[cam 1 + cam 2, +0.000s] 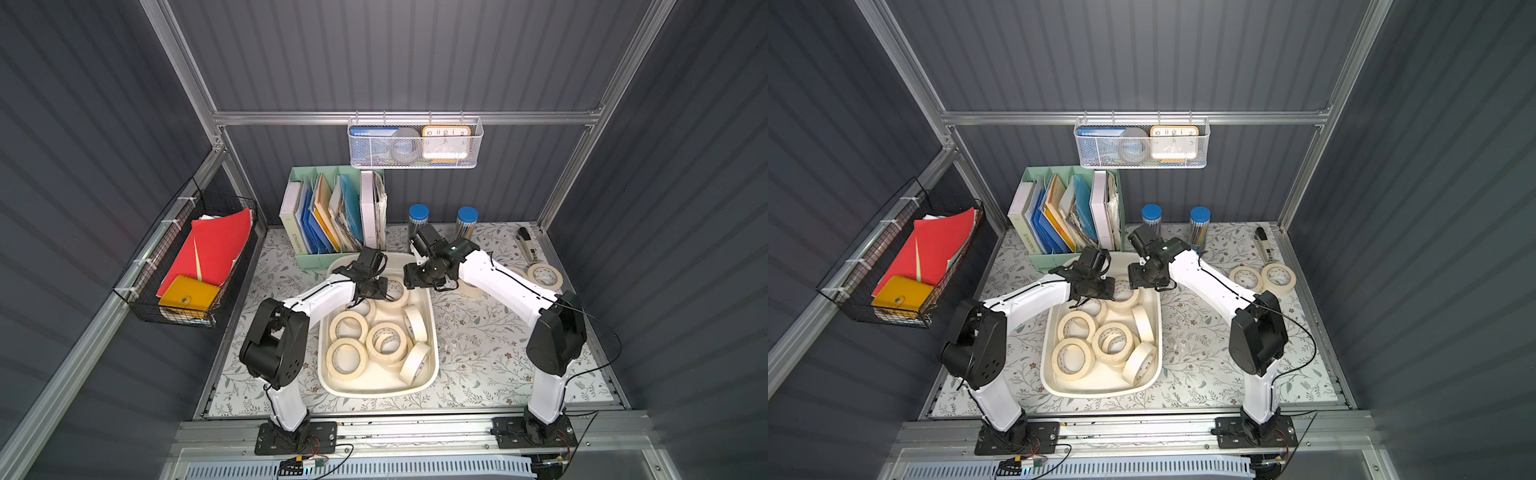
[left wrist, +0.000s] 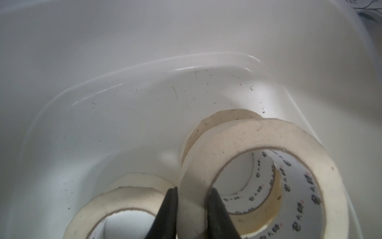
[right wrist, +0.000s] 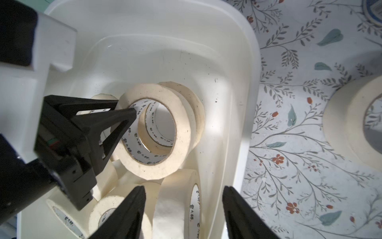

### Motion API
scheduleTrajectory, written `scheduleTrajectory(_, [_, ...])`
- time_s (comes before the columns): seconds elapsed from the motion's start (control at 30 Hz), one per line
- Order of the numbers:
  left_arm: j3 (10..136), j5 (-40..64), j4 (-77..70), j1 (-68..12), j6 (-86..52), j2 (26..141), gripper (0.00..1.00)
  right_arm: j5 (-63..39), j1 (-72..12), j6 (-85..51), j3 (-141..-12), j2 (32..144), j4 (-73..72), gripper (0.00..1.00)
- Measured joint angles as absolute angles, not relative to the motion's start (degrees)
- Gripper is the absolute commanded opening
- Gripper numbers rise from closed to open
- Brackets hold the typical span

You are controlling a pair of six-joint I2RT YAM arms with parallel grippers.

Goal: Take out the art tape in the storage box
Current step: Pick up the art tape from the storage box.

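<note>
"10 11 12 1 2" on the orange clock, "WORKSPACE" on the spine of a pale book, repeated dark Chinese characters (not surely legible) inside the core of the art tape

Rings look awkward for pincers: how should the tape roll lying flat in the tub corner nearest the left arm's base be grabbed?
Probably from straight above, pinching the wall of the masking tape roll: one finger inside the core, one outside. It lies flat in the storage box, hole upward.
</note>
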State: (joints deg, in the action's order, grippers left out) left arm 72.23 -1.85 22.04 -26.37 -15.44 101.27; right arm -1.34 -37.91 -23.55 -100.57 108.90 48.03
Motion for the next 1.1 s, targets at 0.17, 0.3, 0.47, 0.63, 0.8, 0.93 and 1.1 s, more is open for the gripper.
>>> scheduleTrajectory(0.17, [73.6,-2.5,23.2,-27.0,-15.4,96.3,0.2,-2.4,-38.3,-23.6,-104.3,111.9,47.8,0.64])
scheduleTrajectory(0.3, [74.3,-3.2,23.4,-27.8,-15.5,94.0,0.21,-3.0,-38.4,-23.6,-107.0,115.4,47.9,0.59])
scheduleTrajectory(0.47, [74.3,-3.9,24.9,-28.0,-15.5,93.7,0.27,-2.1,-38.3,-24.2,-108.0,117.6,48.3,0.28])
scheduleTrajectory(0.63, [74.4,-3.7,23.7,-29.1,-15.8,91.7,0.62,0.1,-38.3,-24.9,-108.0,118.6,49.6,0.05])
scheduleTrajectory(0.8, [73.6,-3.8,22.6,-28.9,-16.0,89.9,0.87,2.0,-38.4,-24.7,-108.1,118.5,49.6,0.0])
scheduleTrajectory(0.93, [72.3,-4.5,22.4,-28.9,-16.2,85.5,0.9,4.4,-37.3,-24.6,-108.1,118.2,50.1,0.0])
scheduleTrajectory(1.1, [72.1,-6.5,22.3,-28.9,-16.3,79.9,0.91,6.0,-32.3,-24.5,-106.9,114.7,50.9,0.0])
